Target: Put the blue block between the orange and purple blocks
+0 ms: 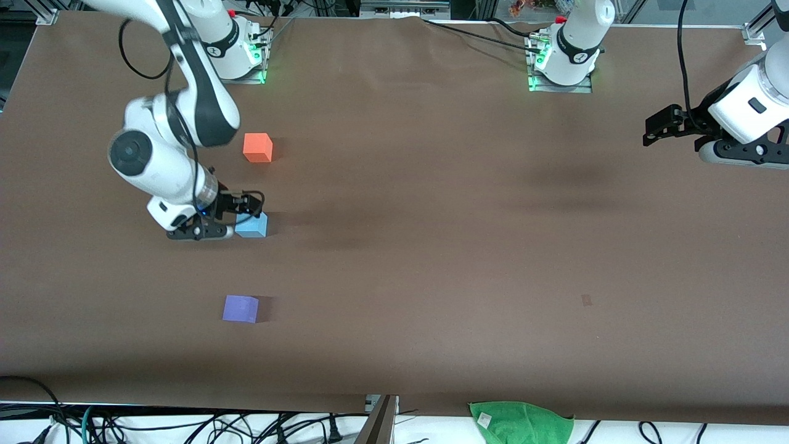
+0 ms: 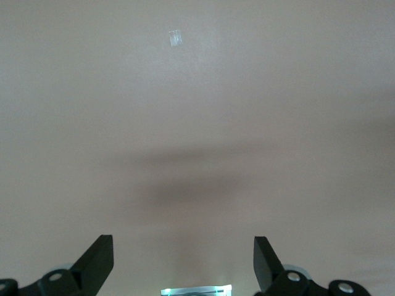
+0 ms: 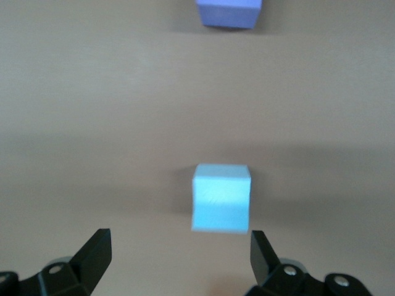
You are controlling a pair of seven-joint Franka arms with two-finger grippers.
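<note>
The sky-blue block (image 1: 251, 226) rests on the brown table, nearer to the front camera than the orange block (image 1: 257, 148) and farther than the purple block (image 1: 240, 308), roughly in line with both. My right gripper (image 1: 242, 216) is open and empty, well above the table near the blue block and not touching it. In the right wrist view the blue block (image 3: 221, 197) lies just ahead of the open gripper (image 3: 179, 253), with the purple block (image 3: 228, 12) farther off. My left gripper (image 1: 661, 126) waits open and empty above the table's left-arm end; its wrist view (image 2: 183, 256) shows only bare table.
A green cloth (image 1: 521, 422) lies at the table's edge nearest the front camera. A small pale mark (image 1: 586, 300) is on the table toward the left arm's end. Cables hang along the near edge.
</note>
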